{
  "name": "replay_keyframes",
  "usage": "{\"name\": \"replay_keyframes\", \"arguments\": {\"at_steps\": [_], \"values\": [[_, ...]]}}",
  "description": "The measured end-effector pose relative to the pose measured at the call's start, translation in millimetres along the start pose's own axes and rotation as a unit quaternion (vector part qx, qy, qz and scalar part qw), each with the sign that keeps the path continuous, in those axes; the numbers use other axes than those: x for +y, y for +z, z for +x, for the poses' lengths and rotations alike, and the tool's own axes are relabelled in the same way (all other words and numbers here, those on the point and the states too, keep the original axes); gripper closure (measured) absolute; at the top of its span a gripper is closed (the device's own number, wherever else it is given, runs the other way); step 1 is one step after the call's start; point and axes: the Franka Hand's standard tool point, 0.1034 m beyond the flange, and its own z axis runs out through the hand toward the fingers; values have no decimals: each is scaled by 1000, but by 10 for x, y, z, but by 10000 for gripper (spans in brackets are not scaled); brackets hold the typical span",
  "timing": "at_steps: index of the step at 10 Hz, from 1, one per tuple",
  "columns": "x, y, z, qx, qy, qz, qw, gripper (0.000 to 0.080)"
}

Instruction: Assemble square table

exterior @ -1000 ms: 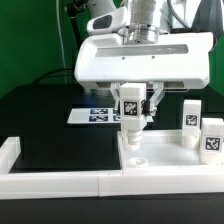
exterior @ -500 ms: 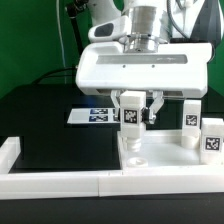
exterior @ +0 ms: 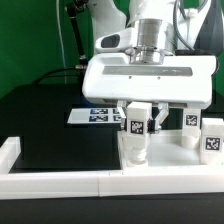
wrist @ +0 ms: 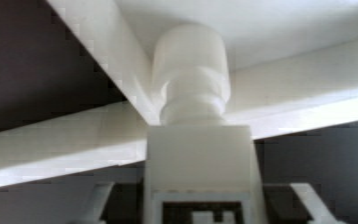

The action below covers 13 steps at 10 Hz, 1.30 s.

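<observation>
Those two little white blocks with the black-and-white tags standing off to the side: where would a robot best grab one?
Probably from above, jaws closing on two opposite flat sides near the top. Each spare leg stands upright on the square table's slab, blocky and straight-sided, with its upper end free. They stand near each other, so the outer faces look easiest.

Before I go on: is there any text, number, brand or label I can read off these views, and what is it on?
No readable words, numbers or brand names in either view.
Leg in the claw: a black-and-white square tag, a pattern only, no letters.
Two standing legs: the same kind of tag, no text.
Marker board: several tags, too small to make out beyond dark squares.
Wrist view: the held leg's tag is blurred and cut off at the edge.
</observation>
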Motion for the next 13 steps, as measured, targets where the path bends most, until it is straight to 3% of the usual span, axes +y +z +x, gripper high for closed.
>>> {"name": "replay_keyframes", "arguments": {"at_steps": [12,13], "values": [[20,107,-60,1,-6,-6,1000,512],[21,107,-60,1,-7,-6,1000,349]]}}
